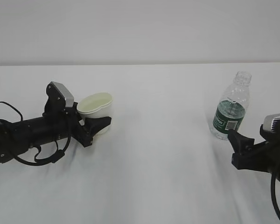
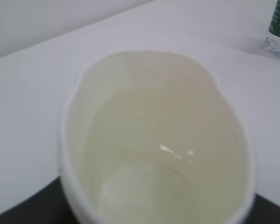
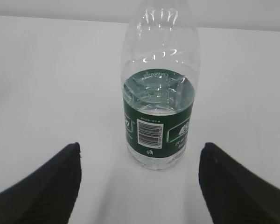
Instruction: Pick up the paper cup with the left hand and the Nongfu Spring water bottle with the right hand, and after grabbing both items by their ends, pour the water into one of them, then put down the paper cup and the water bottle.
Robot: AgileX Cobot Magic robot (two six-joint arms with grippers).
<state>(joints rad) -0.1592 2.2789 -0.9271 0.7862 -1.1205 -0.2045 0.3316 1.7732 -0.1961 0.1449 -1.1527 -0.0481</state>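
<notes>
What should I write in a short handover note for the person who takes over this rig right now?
Left gripper: shut on the small white paper cup, squeezing its rim oval; the cup sits low at the table.
Right gripper: open, holding nothing, just short of the clear ribbed plastic bottle with green label.
Bottle: upright, uncapped, some water inside.
Done: cup grasped.
Left: grasp bottle, pour, set both down.

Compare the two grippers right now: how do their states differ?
The left hand is closed on the paper cup, squeezing its rim oval; the right hand stands open, holding nothing. The left touches its target; the right sits short of the Nongfu Spring water bottle, fingers apart from it. Both are black and low over the table.
</notes>
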